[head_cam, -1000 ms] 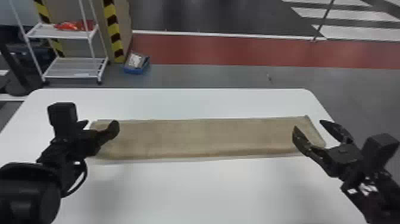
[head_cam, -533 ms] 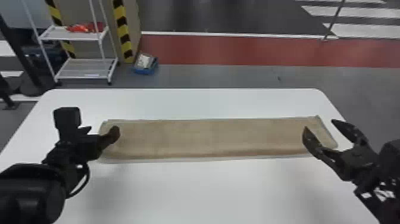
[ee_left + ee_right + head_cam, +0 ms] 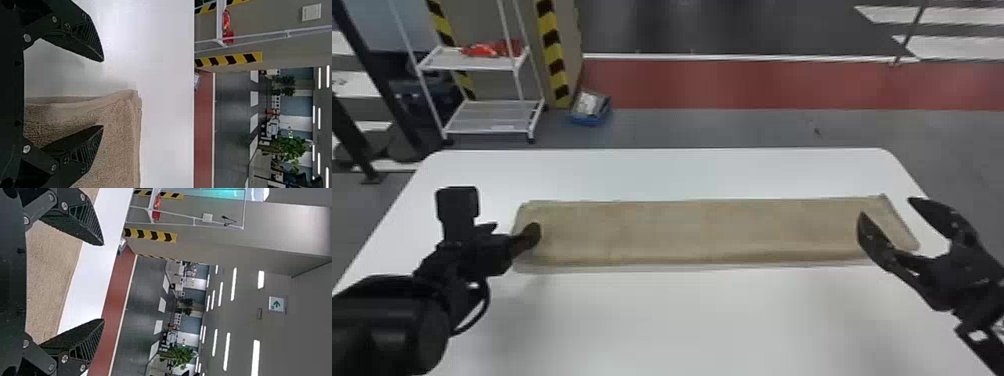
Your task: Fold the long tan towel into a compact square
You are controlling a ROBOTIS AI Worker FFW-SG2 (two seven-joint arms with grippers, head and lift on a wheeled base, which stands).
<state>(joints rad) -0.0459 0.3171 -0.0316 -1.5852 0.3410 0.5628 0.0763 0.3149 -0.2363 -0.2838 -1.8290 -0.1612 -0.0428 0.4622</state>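
The towel (image 3: 702, 232) lies flat on the surface (image 3: 657, 325) as a long strip running from side to side, with a paler margin showing along its near edge, which looks like a lower layer peeking out. Both pincers are spread and pinch nothing: the left pincer (image 3: 103, 93) straddles the strip's left end, one finger over the cloth and the other past it, and the right pincer (image 3: 103, 282) is at the right end, likewise with one finger over the cloth. The likeliest slip is a shallow bite. How high the fingers sit above the cloth I cannot tell; if they close too high they would meet on air or nip only the top layer, and the lower one would stay behind and wrinkle. Coming in too low, a fingertip could jam against the surface or shove the end inward. The right end runs at a slant, so bringing it over without straightening would give a crooked edge instead of a square. Lifting just one end could also drag the whole strip askew, since nothing pins the rest.
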